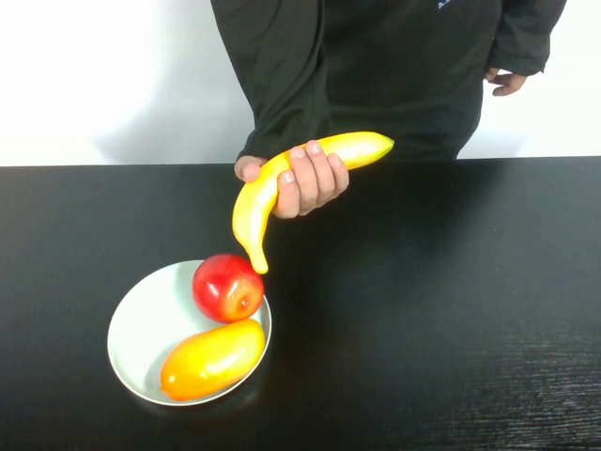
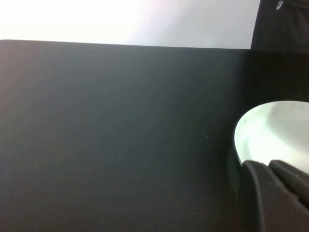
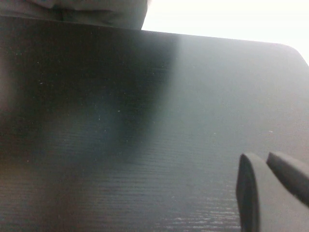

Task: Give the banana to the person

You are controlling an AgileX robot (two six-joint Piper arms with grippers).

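bench (image 1: 451, 310): black, carries the white plate (image 1: 141, 324).
person (image 1: 394, 66): behind bench, hand (image 1: 305, 178) wrapped round banana (image 1: 258, 202) mid-length, off the bench.
banana: light, stiff, smooth skin; hold mid-body, likely slippery.
left claw (image 2: 275, 193): beside plate, empty, cannot tell opening.
right claw (image 3: 270, 188): over bare bench, nearly closed, empty.

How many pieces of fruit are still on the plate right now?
2: the red apple and the yellow-orange mango, touching on the white plate. The banana is in the person's hand.

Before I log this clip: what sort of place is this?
Probably a lab demo bench: a bare black table, plain white wall, a plate of fruit. The person holds the banana; neither claw reaches it.
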